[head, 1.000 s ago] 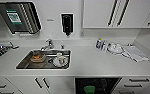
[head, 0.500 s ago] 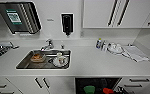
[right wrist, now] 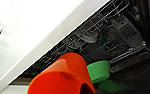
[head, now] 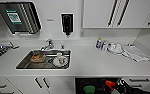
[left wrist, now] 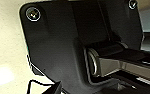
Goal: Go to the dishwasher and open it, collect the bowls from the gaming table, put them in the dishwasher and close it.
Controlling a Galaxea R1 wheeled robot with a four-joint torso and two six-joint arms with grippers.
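Observation:
The dishwasher (head: 98,86) stands open below the counter, dark inside, with its wire rack (right wrist: 108,32) showing in the right wrist view. The lime green bowl (head: 89,89) (right wrist: 99,71) is at the rack's front edge, upright. A pale rounded dish (right wrist: 88,38) lies deeper in the rack; I cannot tell whether it is the whitish bowl. My right arm (head: 121,86) reaches into the opening to the right of the green bowl, with an orange cup in its gripper, apart from the bowl. The gaming table is out of view.
A white counter (head: 98,62) runs across, with a steel sink (head: 26,63) holding dishes on the left. Bottles and a cloth (head: 134,53) lie at the back right. White cabinet doors (head: 41,83) flank the dishwasher, and wall cupboards (head: 103,12) hang above.

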